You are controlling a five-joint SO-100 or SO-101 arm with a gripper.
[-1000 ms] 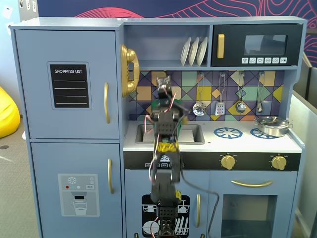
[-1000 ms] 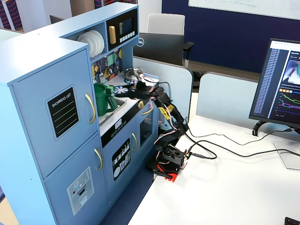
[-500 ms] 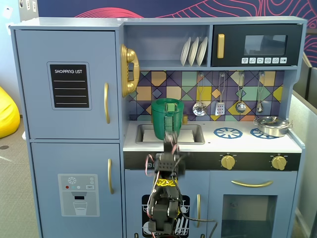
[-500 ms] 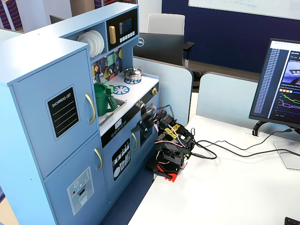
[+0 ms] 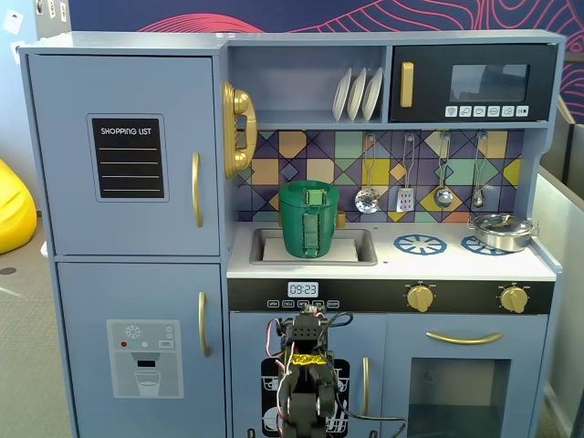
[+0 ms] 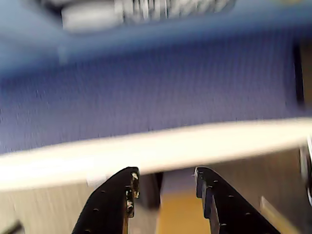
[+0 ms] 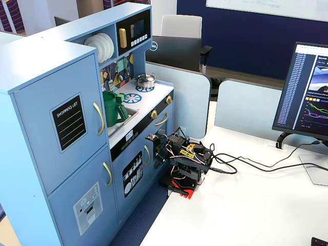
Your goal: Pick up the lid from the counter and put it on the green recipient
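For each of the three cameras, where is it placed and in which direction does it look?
A fixed view: in front of the toy kitchen, facing it; green pot in the sink, folded arm at the bottom.
Wrist view: on the arm, blurred; open gripper before a white edge.
Another fixed view: high at the side, looking down at kitchen, white table and whole arm.
Both fixed views share the pot and steel pot.

Two clear, bright pictures and one very blurry one

Both fixed views are evenly lit and sharp, and only soft shadows are seen under the shelf (image 5: 301,123) and in the sink (image 5: 313,246). Small shiny spots are seen on the steel pot (image 5: 500,231). The wrist view is smeared all over, with the black gripper (image 6: 165,183) a little less fuzzy and a pale band washed out by light.
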